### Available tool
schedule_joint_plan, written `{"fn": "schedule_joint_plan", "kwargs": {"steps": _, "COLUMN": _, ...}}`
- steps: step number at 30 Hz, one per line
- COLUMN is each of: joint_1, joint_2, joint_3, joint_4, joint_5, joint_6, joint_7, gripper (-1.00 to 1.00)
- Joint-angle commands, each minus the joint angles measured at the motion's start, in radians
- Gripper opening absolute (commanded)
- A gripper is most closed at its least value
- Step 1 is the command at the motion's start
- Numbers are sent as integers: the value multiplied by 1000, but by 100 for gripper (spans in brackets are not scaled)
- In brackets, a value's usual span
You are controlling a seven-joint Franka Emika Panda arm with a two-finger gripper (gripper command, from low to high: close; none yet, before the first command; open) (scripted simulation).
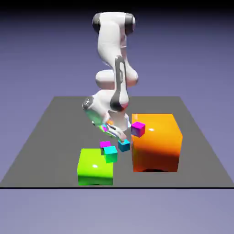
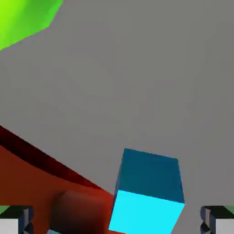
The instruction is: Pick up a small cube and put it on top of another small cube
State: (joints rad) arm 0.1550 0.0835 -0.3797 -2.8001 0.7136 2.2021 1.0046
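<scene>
Green block (image 1: 95,167) noted foremost in the exterior view, gripper (image 1: 122,136) observed near blue cube (image 1: 124,146) with jaws spread.

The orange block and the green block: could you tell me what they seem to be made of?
Orange block: apparently glossy plastic, or painted; a bright highlight sits on top. Green block: similar, with a white glint near its front's upper edge. Neither look settles the material.

A cyan cube (image 2: 148,189) sits near an orange-red block (image 2: 41,183).
</scene>
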Motion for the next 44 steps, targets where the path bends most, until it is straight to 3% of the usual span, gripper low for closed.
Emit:
{"fn": "schedule_joint_plan", "kwargs": {"steps": 1, "joint_1": 1, "joint_2": 2, "joint_3": -1, "joint_4": 0, "joint_5": 2, "joint_6": -2, "joint_7": 1, "gripper": 0}}
{"fn": "schedule_joint_plan", "kwargs": {"steps": 9, "joint_1": 16, "joint_2": 211, "joint_3": 129, "joint_4": 17, "joint_5": 280, "joint_6": 106, "joint_7": -187, "gripper": 0}}
{"fn": "schedule_joint_plan", "kwargs": {"steps": 10, "joint_1": 16, "joint_2": 211, "joint_3": 129, "joint_4": 17, "joint_5": 280, "joint_6": 106, "joint_7": -187, "gripper": -100}}
{"fn": "schedule_joint_plan", "kwargs": {"steps": 19, "joint_1": 1, "joint_2": 2, "joint_3": -1, "joint_4": 0, "joint_5": 2, "joint_6": -2, "joint_7": 1, "gripper": -100}}
{"fn": "schedule_joint_plan", "kwargs": {"steps": 35, "joint_1": -511, "joint_2": -36, "joint_3": 367, "joint_4": 473, "joint_5": 53, "joint_6": -228, "joint_7": 582, "gripper": -100}}
{"fn": "schedule_joint_plan", "kwargs": {"steps": 41, "joint_1": -473, "joint_2": 57, "joint_3": 415, "joint_4": 428, "joint_5": 148, "joint_6": -88, "joint_7": 516, "gripper": -100}}
{"fn": "schedule_joint_plan", "kwargs": {"steps": 42, "joint_1": -473, "joint_2": 57, "joint_3": 415, "joint_4": 428, "joint_5": 148, "joint_6": -88, "joint_7": 516, "gripper": 100}}
{"fn": "schedule_joint_plan", "kwargs": {"steps": 44, "joint_1": -485, "joint_2": 29, "joint_3": 401, "joint_4": 442, "joint_5": 119, "joint_6": -131, "joint_7": 537, "gripper": 100}}
